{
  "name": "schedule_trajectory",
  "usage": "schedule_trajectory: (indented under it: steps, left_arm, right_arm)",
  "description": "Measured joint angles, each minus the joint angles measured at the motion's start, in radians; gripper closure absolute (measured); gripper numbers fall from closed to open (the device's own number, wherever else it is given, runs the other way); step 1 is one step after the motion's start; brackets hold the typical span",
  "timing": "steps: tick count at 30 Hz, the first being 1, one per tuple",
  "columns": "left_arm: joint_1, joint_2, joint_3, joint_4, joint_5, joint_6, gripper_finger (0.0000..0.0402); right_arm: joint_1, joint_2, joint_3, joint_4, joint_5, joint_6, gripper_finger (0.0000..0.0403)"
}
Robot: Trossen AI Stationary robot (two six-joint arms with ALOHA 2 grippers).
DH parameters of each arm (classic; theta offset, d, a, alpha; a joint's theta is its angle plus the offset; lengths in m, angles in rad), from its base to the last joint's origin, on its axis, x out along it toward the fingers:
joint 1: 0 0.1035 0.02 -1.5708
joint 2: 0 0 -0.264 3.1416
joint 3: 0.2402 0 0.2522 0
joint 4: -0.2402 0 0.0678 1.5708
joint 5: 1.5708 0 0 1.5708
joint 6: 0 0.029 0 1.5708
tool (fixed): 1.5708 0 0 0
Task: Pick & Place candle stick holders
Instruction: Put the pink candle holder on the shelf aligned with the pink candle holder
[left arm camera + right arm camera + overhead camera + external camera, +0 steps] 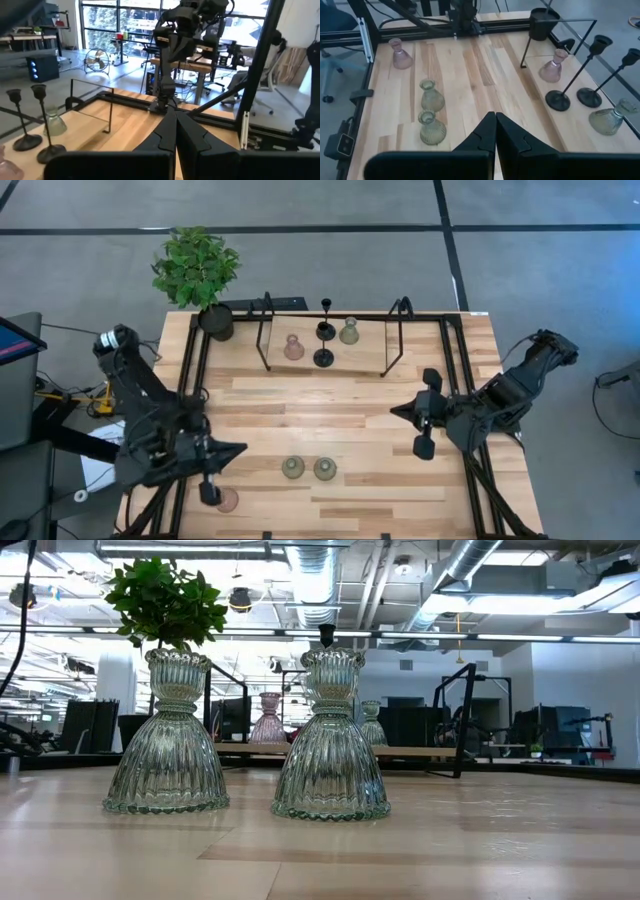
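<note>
Near front table edge, beside two olive-green ribbed glass bell-shaped holders (pixel 309 469): left gripper (pixel 236 448) pinched closed, empty; right gripper (pixel 398 414) likewise, farther off.

Black holders (pixel 325 330): two; pink (pixel 293 347): two; olive-green (pixel 293 468): three

Pink holder near left arm (pixel 228 500): from above I see it half covered by the left end effector (pixel 210 490), at about 7 o'clock on the desk (pixel 340 425).
Pink holder, left wrist view (pixel 6 167): cut off at the picture's edge; I get only a sliver.
Back-row olive holder, right wrist view (pixel 609 120): partly cut by the edge.
Black holders, low view: I see only one cup tip (pixel 326 635) above the near glass holder (pixel 331 740); stems and bases are hidden.
Far olive holder, low view (pixel 371 722): mostly visible, just right of the same glass.
Plant pot, low view: hidden behind the other near glass (pixel 167 735); only the leaves (pixel 165 600) show.
</note>
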Motion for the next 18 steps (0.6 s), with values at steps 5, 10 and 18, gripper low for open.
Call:
schedule_trajectory:
  steps: [5,10,18]
  left_arm:
    - [-0.147,0.048,0.091,0.005,-0.156,0.024,0.0400]
    - [-0.248,0.083,0.136,0.029,-0.161,0.016,0.0400]
    - [-0.308,0.090,0.114,0.032,-0.162,-0.085,0.0400]
  right_arm:
    - [-0.011,0.001,0.000,0.005,0.021,0.005,0.0403]
    - [-0.029,0.001,0.000,0.013,0.081,0.079,0.0403]
    - [-0.041,0.067,0.000,0.017,0.130,0.196,0.0403]
